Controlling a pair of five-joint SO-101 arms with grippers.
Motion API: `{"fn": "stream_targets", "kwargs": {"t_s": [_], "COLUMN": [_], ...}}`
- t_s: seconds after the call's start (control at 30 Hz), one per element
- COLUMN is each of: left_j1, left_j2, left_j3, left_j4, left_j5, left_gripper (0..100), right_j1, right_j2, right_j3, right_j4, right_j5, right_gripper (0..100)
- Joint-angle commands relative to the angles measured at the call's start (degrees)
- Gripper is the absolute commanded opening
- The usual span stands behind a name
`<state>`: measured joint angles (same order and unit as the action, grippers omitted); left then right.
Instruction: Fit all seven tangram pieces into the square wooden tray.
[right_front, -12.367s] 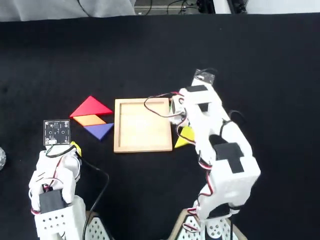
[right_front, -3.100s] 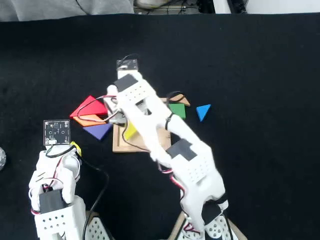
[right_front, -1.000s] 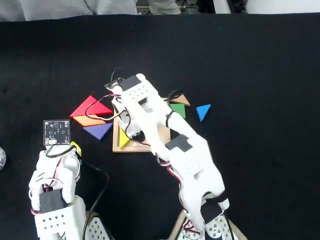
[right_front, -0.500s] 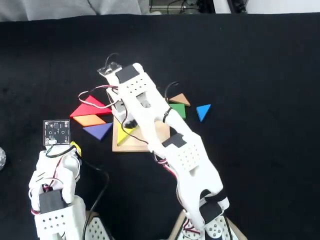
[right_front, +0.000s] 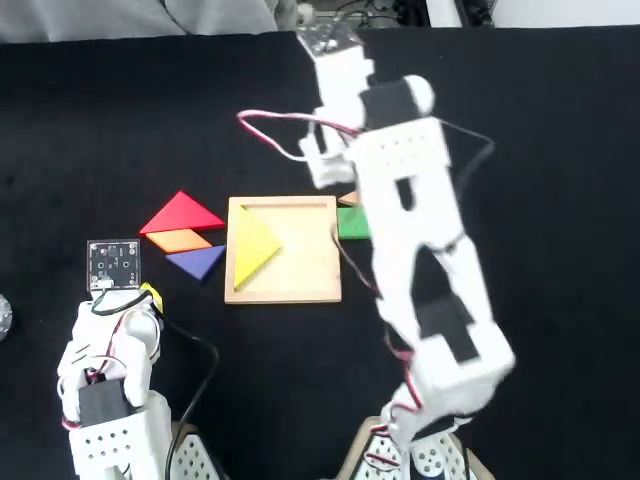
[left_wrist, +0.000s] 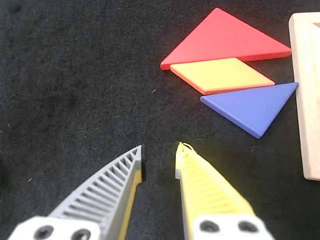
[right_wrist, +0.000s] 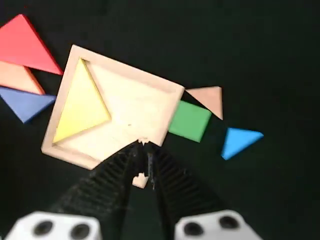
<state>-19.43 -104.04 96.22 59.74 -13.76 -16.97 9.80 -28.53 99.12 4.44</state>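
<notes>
The square wooden tray lies flat on the black table cloth with one piece seated. That piece is the large yellow triangle, long edge flush along one tray wall, apex toward tray centre. The remaining tray floor is bare wood.

Six pieces sit outside on the cloth:
- Outside the wall the yellow piece sits against: large red triangle, orange parallelogram, dark blue triangle. Red and orange touch along an edge, blue is just beside orange, and blue's tip is just beside the tray wall.
- Opposite side: green square just beside the outer wall, small tan triangle at the green's corner near the tray corner. The small light blue triangle is farther out, apart from both.

Right gripper: black fingers closed tip to tip, holding nothing, with the right arm raised well above the table. The tray lies below and ahead of the fingertips, and the tips line up over one tray wall. The green, tan and light blue pieces are off to one side of the fingers, the red/orange/blue cluster to the other.

Left gripper: grey and yellow fingers low over bare cloth, tips parted by a narrow gap, nothing between them. The dark blue triangle is nearest, ahead of the yellow fingertip. Orange comes next and red beyond it. The tray edge is out past the yellow finger's side.
</notes>
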Motion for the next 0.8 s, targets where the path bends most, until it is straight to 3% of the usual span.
{"fn": "stream_targets", "kwargs": {"t_s": [0.0,0.1,0.23,0.37,0.5,0.63,0.77], "left_j1": [-0.57,-0.40,0.04,-0.57,1.19,4.88,11.30], "left_j2": [-0.26,-0.26,-0.26,-0.26,-0.18,0.35,6.77], "left_j3": [1.19,1.10,1.10,-0.92,-9.19,-14.81,-21.58], "left_j4": [-4.66,-5.71,-5.71,-4.75,-1.76,-1.76,4.57], "left_j5": [-0.35,-0.09,-0.09,-1.85,-12.31,-13.45,-13.63], "left_gripper": [12,12,10,7,12,9,9], "right_j1": [4.13,9.93,16.35,16.88,16.79,16.79,17.05], "right_j2": [-11.91,-17.71,-22.55,-27.38,-31.34,-33.10,-33.01], "right_j3": [11.47,22.99,42.42,59.12,71.52,79.16,81.89], "right_j4": [1.14,-4.40,-21.19,-34.90,-46.68,-53.80,-58.02], "right_j5": [2.99,3.34,3.52,3.08,3.08,3.52,3.52], "right_gripper": [1.1,1.1,1.1,1.1,1.1,1.1,1.1]}}
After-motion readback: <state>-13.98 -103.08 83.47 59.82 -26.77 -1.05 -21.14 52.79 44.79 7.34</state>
